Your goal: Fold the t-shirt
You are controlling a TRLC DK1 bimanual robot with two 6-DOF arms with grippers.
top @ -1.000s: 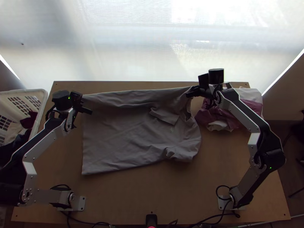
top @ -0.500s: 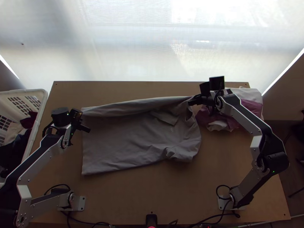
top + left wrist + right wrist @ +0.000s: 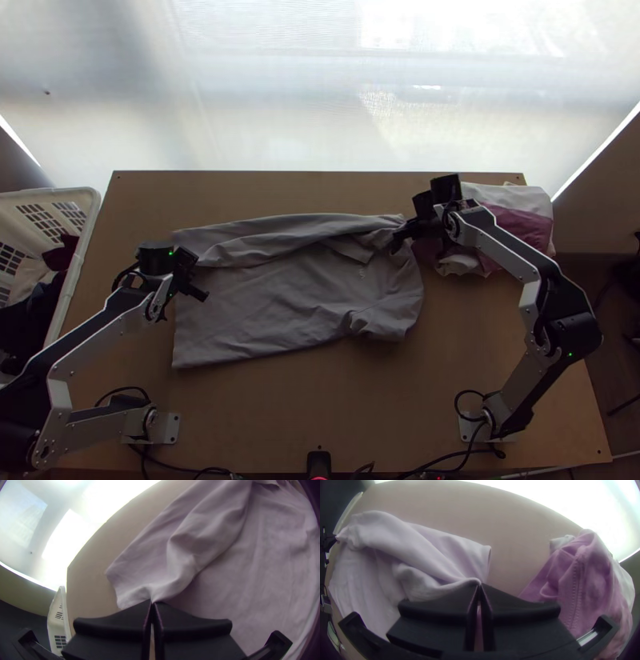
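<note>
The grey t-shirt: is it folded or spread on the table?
The t-shirt is partly folded: its far side is turned over, pinched by the left gripper and right gripper; the near side lies spread.

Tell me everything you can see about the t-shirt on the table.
The t-shirt is plain grey, soft-looking cloth with a small mark on the chest. It lies lengthwise across the table, hem end at left, collar end at right. Its far side forms loose, rumpled folds partly over the body; the nearer part is mostly spread, with the near sleeve bunched. The left gripper pinches cloth at the hem end, the right gripper at the collar end.
</note>
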